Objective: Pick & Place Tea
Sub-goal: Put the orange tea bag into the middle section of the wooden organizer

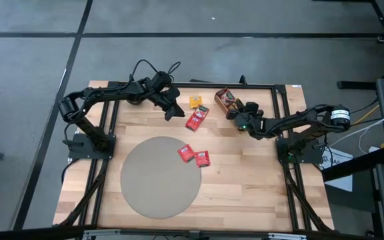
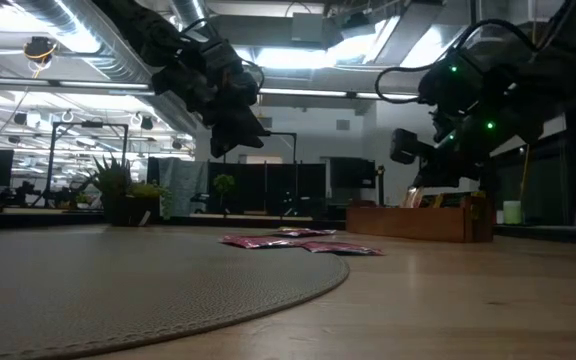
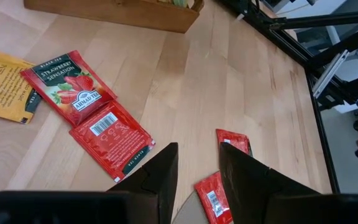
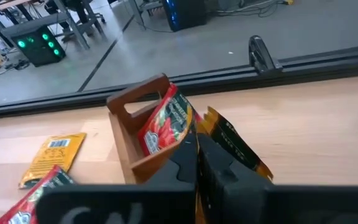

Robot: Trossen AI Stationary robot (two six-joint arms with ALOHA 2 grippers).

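Observation:
Two red tea sachets (image 1: 197, 118) lie flat on the wood, with a yellow one (image 1: 195, 102) beyond them. Two more red ones (image 1: 193, 155) lie on the round mat. My left gripper (image 1: 175, 110) hovers open above the table beside the first pair (image 3: 98, 118), touching nothing. My right gripper (image 1: 235, 114) is at the near end of the wooden tray (image 1: 226, 99), shut on a yellow-orange and black sachet (image 4: 232, 144). A red sachet (image 4: 165, 123) stands on edge inside the tray (image 4: 132, 146). My right gripper (image 4: 196, 160) pinches the yellow-orange and black sachet between its two fingers; a yellow strip (image 4: 196, 194) shows in the slit between them. The sachet sticks out past the fingertips, on edge and lifted clear, by the tray's end. Which part of it is pinched is hidden by the fingers.
The round grey mat (image 1: 159, 183) covers the table's middle toward the near edge. Black frame rails (image 1: 259, 85) run along the far edge and both sides. A potted plant (image 2: 118, 195) shows far off in the low view. Bare wood lies right of the mat.

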